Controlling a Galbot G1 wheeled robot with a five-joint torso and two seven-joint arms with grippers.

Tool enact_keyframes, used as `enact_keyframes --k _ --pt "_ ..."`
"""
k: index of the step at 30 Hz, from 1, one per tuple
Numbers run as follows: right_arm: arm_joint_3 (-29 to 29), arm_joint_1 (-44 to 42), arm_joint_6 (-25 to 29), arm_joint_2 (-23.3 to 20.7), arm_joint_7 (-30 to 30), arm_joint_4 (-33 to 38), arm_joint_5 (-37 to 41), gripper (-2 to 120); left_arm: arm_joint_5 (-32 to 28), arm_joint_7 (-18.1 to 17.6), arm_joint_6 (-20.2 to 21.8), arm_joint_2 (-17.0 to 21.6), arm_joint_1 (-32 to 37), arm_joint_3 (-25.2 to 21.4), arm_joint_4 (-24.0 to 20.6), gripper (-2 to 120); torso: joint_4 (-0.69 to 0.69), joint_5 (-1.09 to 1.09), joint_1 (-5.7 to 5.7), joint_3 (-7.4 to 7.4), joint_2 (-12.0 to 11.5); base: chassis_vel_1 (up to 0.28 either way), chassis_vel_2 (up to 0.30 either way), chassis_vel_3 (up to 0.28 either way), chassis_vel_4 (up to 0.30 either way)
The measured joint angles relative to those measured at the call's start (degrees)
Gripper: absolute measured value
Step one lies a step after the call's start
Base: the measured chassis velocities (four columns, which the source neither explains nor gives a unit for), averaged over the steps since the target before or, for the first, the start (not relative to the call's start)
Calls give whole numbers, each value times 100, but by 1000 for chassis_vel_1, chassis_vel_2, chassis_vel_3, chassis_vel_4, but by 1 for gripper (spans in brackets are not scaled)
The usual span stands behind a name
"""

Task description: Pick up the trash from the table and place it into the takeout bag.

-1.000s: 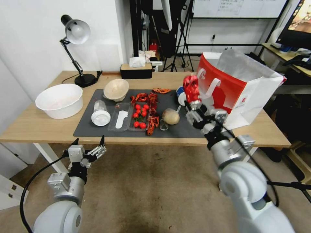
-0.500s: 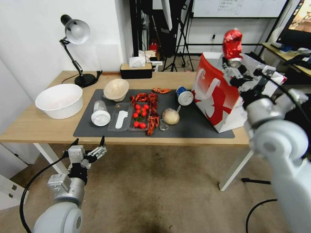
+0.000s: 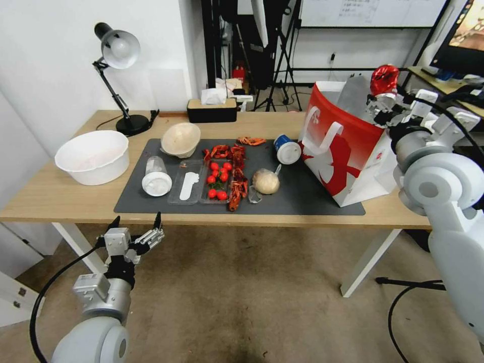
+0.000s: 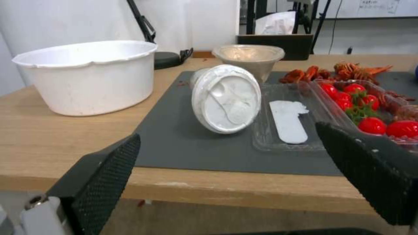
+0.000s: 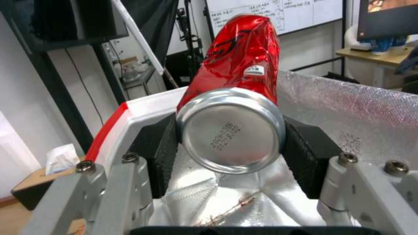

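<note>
R gripper (image 5: 231, 143) is squeezing the dented red metal drink can (image 5: 237, 107) w/ both pads over the red-white foil-lined paper bag (image 3: 348, 151); likely light, crushable. L gripper (image 4: 235, 182) is hanging wide open, empty.

white wall (image 3: 50, 75); desk lamp (image 3: 118, 50); concrete floor (image 3: 242, 292)

White arms, black cables, black-padded claws.
</note>
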Motion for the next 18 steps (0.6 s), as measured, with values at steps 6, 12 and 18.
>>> enact_keyframes --k 6,12,18 --pt "2 0 -36 15 5 19 26 66 7 2 -2 -2 -2 0 13 100 0 0 0 0 0 0 0 0 0" --pt "46 -21 -59 -8 8 88 36 89 21 5 -4 -9 -22 13 51 100 -1 0 0 0 0 0 0 0 0" --pt "113 -19 570 -42 -418 396 538 100 22 7 -13 -4 -29 16 74 100 0 0 0 0 0 0 0 0 0"
